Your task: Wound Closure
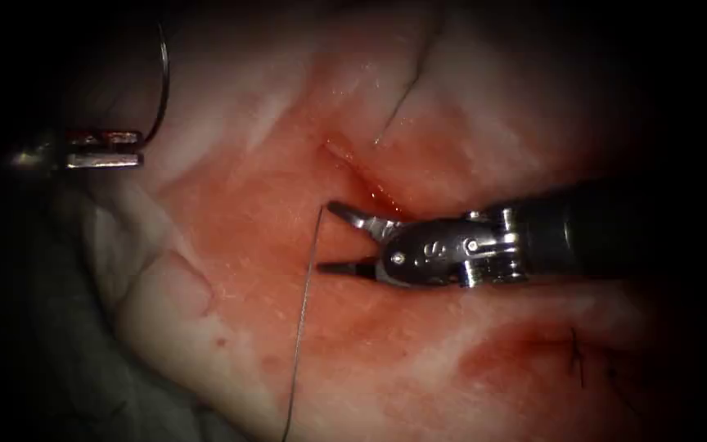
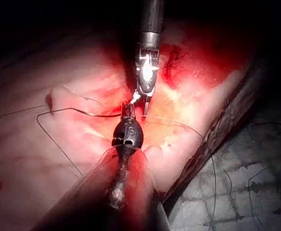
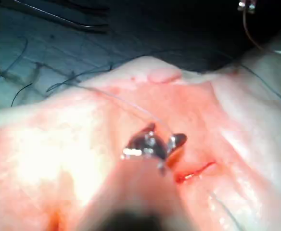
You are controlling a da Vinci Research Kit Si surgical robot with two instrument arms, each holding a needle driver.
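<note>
**Left jaws on needle, right jaws apart at the cut**

Jaws first, from the left: the left tool [image 1: 104,149] sits at the far left of the endoscope view, well apart from the cut, its jaws clamped on the needle [image 1: 162,82] near one end. The needle is out of the tissue [image 1: 231,245], a thin dark steel arc that rises and curves up from the jaws. Further right, the thread [image 1: 304,311] runs as a fine, nearly straight line, its long axis close to vertical, from just beside the right tool's upper tip down to the lower edge. The cut [image 1: 362,176] is a short wet slit ringed by red fluid [image 1: 386,200] on pale, glossy tissue. The right tool [image 1: 349,241] comes in from the right, its jaws spread and holding nothing; the thread lies just left of its tips, so this arm is much the nearer to it.
</note>
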